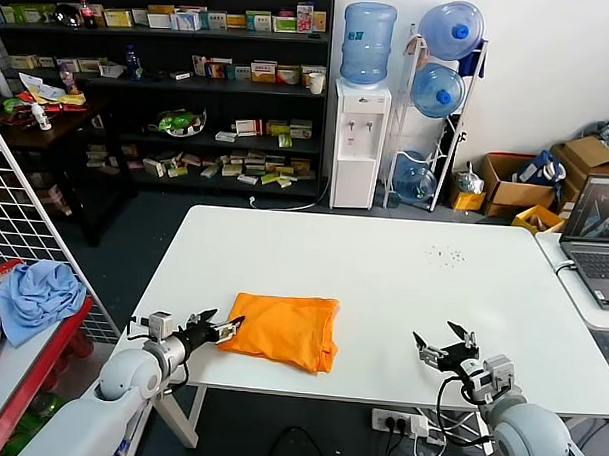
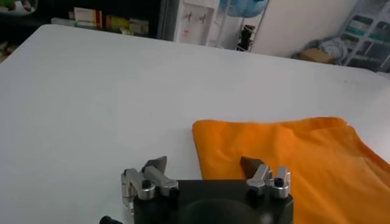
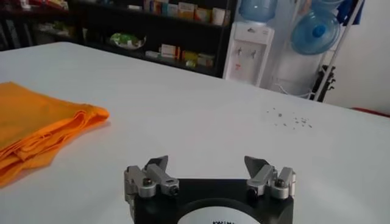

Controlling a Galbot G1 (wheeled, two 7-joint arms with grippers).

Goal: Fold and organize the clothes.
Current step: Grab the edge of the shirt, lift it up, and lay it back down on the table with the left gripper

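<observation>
Where folded, T-shirt (image 1: 279, 330) beside left end effector (image 1: 219, 327).

T-shirt (image 1: 281, 330) lies folded on the table (image 1: 402, 291), near its front edge, left of centre. My left gripper (image 1: 218, 329) sits at its left edge; my right gripper (image 1: 442, 348) is well apart, front right.

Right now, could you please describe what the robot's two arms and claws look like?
Both arms have rounded pale grey-white shells with black cables looping near the wrists. The left claw and right claw each have dark, pointed fingertips on silver metal brackets fastened with black screws, mounted on a black block. The right wrist view shows a white disc with partly visible print on that block.
</observation>
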